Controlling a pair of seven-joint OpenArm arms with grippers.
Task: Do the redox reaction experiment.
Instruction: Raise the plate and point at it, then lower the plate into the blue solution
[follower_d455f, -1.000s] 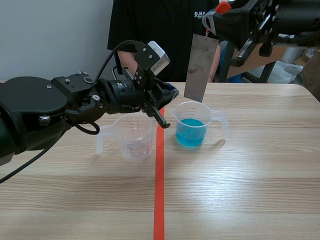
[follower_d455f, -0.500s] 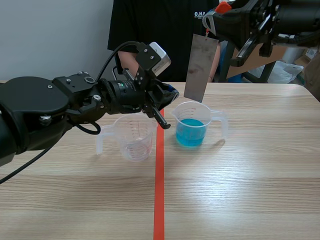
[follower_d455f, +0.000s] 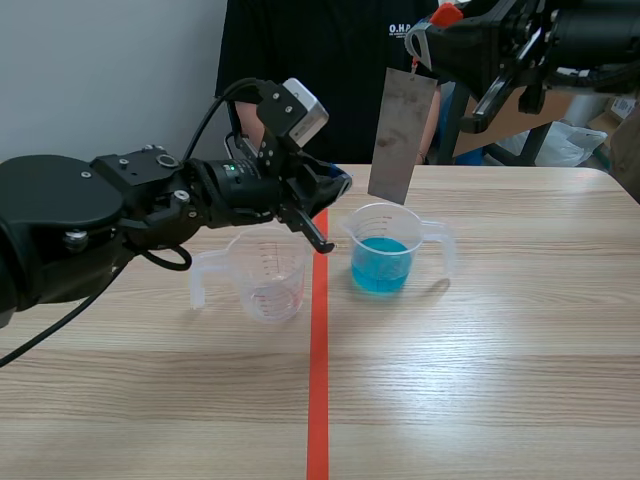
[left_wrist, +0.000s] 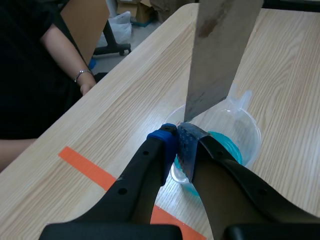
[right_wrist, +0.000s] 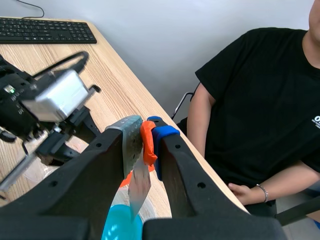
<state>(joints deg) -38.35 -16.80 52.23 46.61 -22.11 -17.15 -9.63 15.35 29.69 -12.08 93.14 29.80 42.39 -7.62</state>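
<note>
Right gripper (right_wrist: 144, 131) raised high, clenched on orange clip (right_wrist: 148, 150). Grey metal plate (follower_d455f: 402, 135) hangs from clip, lower edge just above rim of beaker with blue liquid (follower_d455f: 383, 250). Left gripper (left_wrist: 176, 142) pinched closed on nothing, pads meeting, tips above that beaker's rim, beside plate's lower corner. Empty beaker (follower_d455f: 265, 275) on other side of tape line (follower_d455f: 317, 380), beneath left arm. Person in black shirt (follower_d455f: 320, 60) behind table (follower_d455f: 500, 380).

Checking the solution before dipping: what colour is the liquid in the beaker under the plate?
The liquid is blue; the scene view shows it best.
</note>
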